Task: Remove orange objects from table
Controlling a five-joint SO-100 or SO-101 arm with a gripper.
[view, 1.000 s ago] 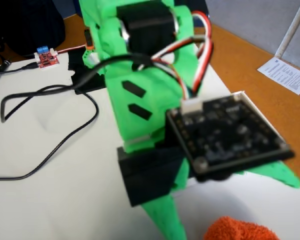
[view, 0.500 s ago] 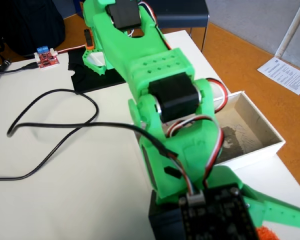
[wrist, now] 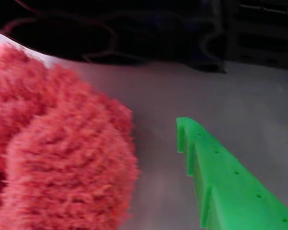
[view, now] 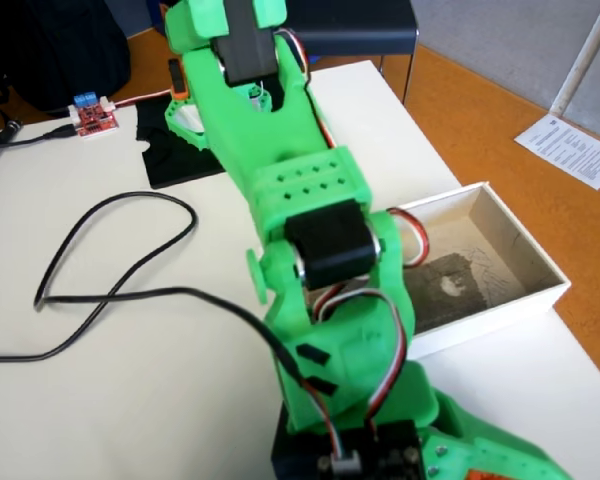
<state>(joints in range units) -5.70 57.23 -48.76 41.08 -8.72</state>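
One fuzzy orange cloth lump (wrist: 57, 153) is lying on the off-white counter (wrist: 221, 96), filling my wrist view's left. I'm seeing the green hand (wrist: 156, 158) spread, touching nothing. I'm judging it soft, light, compressible; pinching its bulging middle.

No text, label, brand or number can be read in either view; the printed sheet of paper (view: 578, 148) on the floor carries lines too small to make out
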